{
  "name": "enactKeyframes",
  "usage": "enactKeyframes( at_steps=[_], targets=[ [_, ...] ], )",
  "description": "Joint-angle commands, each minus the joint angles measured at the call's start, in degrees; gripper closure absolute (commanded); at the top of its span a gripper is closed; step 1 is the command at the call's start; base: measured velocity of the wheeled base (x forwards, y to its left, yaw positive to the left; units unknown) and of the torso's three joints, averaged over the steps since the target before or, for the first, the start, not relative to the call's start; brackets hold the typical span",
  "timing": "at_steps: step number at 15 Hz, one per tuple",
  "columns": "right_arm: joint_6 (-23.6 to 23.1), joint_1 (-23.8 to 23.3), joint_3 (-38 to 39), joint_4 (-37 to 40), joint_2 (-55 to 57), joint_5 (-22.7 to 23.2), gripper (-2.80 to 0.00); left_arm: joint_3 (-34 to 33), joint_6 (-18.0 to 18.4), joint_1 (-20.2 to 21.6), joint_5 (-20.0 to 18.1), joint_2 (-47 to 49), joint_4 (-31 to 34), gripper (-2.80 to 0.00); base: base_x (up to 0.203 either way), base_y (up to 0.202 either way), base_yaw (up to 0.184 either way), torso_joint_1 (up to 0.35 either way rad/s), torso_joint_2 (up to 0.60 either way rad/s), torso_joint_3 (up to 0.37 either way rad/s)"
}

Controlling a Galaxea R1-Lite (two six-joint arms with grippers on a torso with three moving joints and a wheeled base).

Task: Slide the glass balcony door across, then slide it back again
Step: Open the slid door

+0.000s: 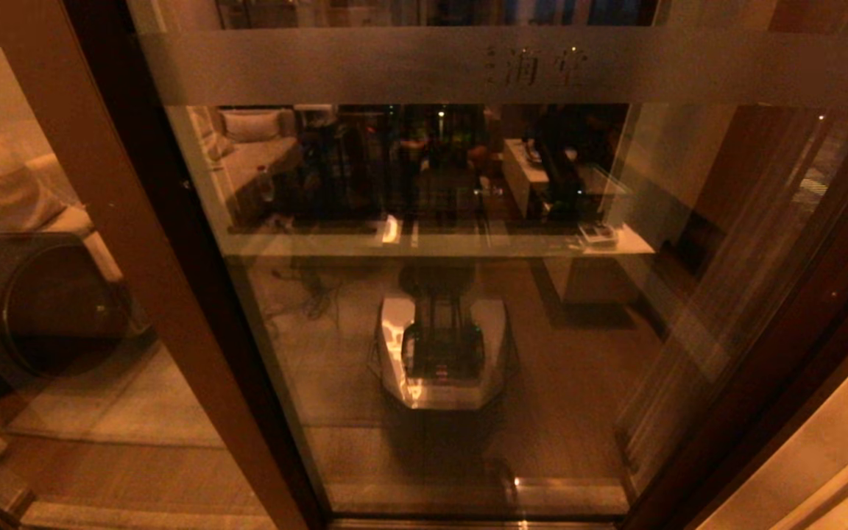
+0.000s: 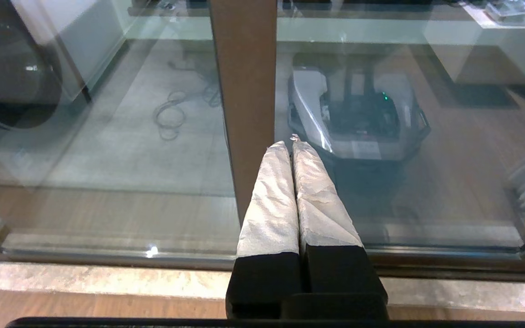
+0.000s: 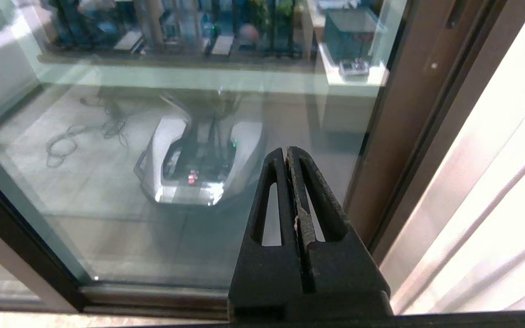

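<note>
The glass balcony door (image 1: 306,346) fills the head view, with its frosted band (image 1: 394,66) and faint characters across the top. A brown upright stile (image 1: 137,221) runs down its left side and a dark reddish stile (image 1: 785,346) down its right. Neither gripper shows in the head view. In the left wrist view my left gripper (image 2: 291,143) is shut and empty, its taped fingertips (image 2: 280,182) close before the brown stile (image 2: 244,91). The right gripper (image 3: 287,150) is shut and empty before the glass (image 3: 107,182), just beside the right stile (image 3: 404,118).
My own white base is mirrored in the glass (image 1: 442,346). A dark round-fronted machine (image 1: 48,309) stands behind the left panel. A pale wall (image 1: 836,456) borders the right stile. The bottom track (image 2: 107,257) and a stone sill (image 2: 107,280) run below.
</note>
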State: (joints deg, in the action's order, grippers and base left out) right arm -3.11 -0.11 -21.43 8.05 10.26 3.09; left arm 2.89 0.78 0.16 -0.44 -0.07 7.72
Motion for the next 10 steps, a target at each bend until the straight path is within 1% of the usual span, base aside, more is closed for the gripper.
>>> enactKeyframes(
  at_steps=[1,3,7,9,10],
  targets=[
    [0.1,-0.2,-3.4,0.1,9.6,-0.6,0.00,0.0,0.0,0.0,0.0,0.1,0.0,0.00,0.000,0.000,0.000,0.000,0.00,0.000],
    [0.1,-0.8,-6.8,0.1,16.4,-4.1,0.00,0.0,0.0,0.0,0.0,0.1,0.0,0.00,0.000,0.000,0.000,0.000,0.00,0.000],
    [0.1,-1.3,-17.5,1.1,29.5,-10.4,0.00,0.0,0.0,0.0,0.0,0.1,0.0,0.00,0.000,0.000,0.000,0.000,0.00,0.000],
    [0.2,-1.8,-24.2,3.8,35.2,-11.8,0.00,0.0,0.0,0.0,0.0,0.1,0.0,0.00,0.000,0.000,0.000,0.000,0.00,0.000],
    [0.3,-2.0,-25.9,5.2,36.8,-12.1,0.00,0.0,0.0,0.0,0.0,0.1,0.0,0.00,0.000,0.000,0.000,0.000,0.00,0.000]
  ],
)
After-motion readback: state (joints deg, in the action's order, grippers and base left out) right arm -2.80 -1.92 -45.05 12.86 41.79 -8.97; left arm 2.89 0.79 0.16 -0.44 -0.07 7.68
